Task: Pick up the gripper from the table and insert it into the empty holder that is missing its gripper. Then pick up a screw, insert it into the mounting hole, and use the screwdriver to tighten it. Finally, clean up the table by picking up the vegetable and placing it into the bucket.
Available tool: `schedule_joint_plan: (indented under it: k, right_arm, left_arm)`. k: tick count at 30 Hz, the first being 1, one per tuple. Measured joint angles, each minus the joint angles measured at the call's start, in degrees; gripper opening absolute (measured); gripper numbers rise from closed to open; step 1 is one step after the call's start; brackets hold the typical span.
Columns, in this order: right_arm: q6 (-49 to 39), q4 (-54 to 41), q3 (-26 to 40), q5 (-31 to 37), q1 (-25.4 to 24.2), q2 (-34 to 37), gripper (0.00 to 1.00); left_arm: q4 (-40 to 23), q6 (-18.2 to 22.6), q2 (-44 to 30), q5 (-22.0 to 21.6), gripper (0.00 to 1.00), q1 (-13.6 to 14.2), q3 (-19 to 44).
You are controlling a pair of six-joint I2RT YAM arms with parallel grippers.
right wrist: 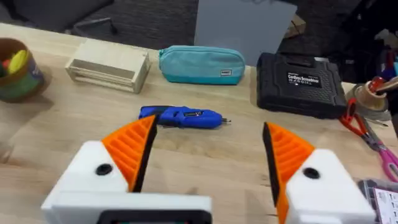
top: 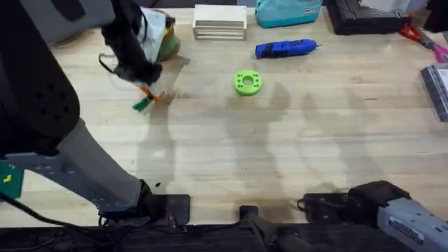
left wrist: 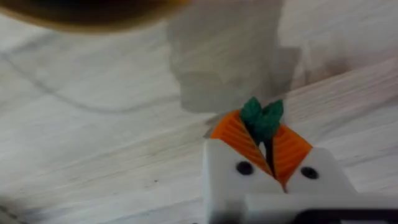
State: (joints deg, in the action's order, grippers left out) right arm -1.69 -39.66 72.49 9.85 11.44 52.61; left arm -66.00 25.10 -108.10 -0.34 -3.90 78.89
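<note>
Half the bucket [top: 165,40] hides behind the left gripper [top: 148,96] pinching the vegetable [left wrist: 262,117], while the right gripper [right wrist: 208,155] gapes toward the screwdriver [right wrist: 180,116].

Even, fairly bright light fell on the pale worktop [top: 231,154] from above. Several soft grey shadows lay across it in the overhead view. The left arm [top: 42,91] rose large, dark and blurred near the camera. In the left wrist view the bucket [left wrist: 87,12] rim was badly out of focus, the wood grain soft.
</note>
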Motion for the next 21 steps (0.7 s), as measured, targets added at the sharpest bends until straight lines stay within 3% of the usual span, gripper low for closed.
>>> schedule_joint_plan:
  k: [7,12,16,21]
  right_arm:
    - [0.0,0.02,0.0,0.0,0.0,0.01,0.942]
    - [0.0,0.02,0.0,0.0,0.0,0.01,0.943]
    - [0.0,0.0,0.0,0.0,0.0,0.01,0.942]
    - [0.0,0.02,0.0,0.0,0.0,-0.01,0.942]
  left_arm:
    - [-4.83,-0.29,-0.26,4.63,0.022,0.0,18.65]
    - [-1.4,-0.3,-0.15,6.69,0.022,0.0,29.74]
    - [5.75,-2.42,-0.04,6.59,0.022,0.0,31.96]
    - [8.79,-9.65,-0.47,4.16,0.022,-0.06,31.96]
